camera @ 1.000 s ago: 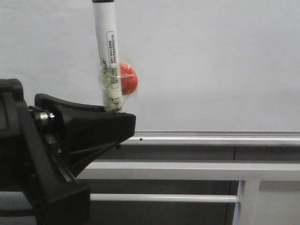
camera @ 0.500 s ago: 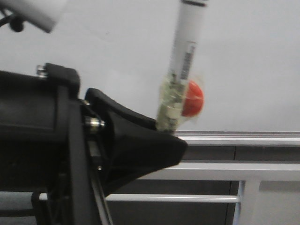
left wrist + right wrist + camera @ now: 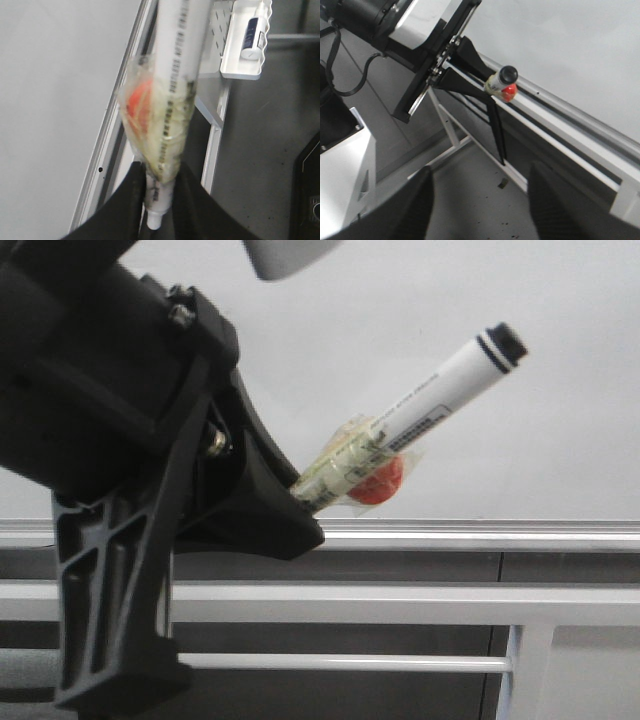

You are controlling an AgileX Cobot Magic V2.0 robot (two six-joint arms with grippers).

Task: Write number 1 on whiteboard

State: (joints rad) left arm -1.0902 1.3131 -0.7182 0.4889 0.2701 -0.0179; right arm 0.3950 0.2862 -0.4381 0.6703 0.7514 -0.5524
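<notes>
Marker tilted, board unmarked

Left gripper (image 3: 300, 502) clenched on the marker pen (image 3: 420, 420), holding it by the tail end just below the taped red ball (image 3: 377, 483). Pen's long axis slants up and to the right in the front view, black capped or tipped end (image 3: 503, 341) leading; whether it touches the surface cannot be told. Whiteboard (image 3: 500, 300) lies beyond the pen, its silver rail (image 3: 480, 534) running just under the gripper. No number 1 stroke visible on it. Right gripper (image 3: 480, 200) released, fingers spread, well apart from the board, so the left arm is the nearer one. Judgement: next move needs the pen's end turned square onto the board.
</notes>
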